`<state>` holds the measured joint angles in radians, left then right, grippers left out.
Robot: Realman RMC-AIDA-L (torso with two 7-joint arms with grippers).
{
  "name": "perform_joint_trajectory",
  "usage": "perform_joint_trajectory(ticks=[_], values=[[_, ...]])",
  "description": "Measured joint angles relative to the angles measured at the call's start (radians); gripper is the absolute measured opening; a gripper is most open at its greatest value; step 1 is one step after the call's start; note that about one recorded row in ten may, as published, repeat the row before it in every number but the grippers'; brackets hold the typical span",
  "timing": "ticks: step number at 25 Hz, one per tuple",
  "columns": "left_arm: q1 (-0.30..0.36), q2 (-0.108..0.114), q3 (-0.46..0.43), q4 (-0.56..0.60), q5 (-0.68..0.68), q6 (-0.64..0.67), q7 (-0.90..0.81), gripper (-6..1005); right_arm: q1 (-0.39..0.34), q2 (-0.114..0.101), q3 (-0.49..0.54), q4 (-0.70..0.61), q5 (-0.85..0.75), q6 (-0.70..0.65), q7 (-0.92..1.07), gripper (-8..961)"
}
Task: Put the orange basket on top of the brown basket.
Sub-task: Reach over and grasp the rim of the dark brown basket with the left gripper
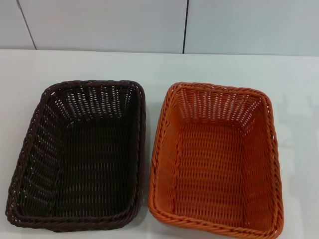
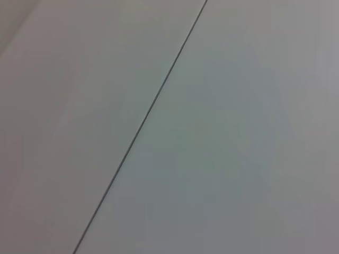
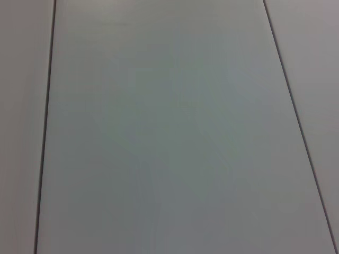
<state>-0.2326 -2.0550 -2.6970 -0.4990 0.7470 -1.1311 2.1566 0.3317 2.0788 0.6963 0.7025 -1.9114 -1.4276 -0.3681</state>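
The brown basket (image 1: 79, 154) and the orange basket (image 1: 214, 159) are sitting side by side, just apart, on the white table (image 1: 149, 64), with neither gripper showing.

Orange basket (image 1: 215, 162): rectangular, woven, braided rim, open-weave sloping sides; upright, empty, on the right. Brown basket (image 1: 79, 154): dark, same shape and weave; upright, empty, just beside it on the left, long sides nearly touching.

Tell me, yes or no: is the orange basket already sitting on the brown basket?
No: in the head view the orange basket stands on the table beside the brown basket, on the robot's right.
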Motion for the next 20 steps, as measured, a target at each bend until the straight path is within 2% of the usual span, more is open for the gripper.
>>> perform_joint_trajectory(ticks=[20], values=[[0.014,0.003,0.040,-0.005,0.000,-0.001,-0.005,606,-0.026,0.001,0.000,-0.001,0.000,-0.025,0.000,604]])
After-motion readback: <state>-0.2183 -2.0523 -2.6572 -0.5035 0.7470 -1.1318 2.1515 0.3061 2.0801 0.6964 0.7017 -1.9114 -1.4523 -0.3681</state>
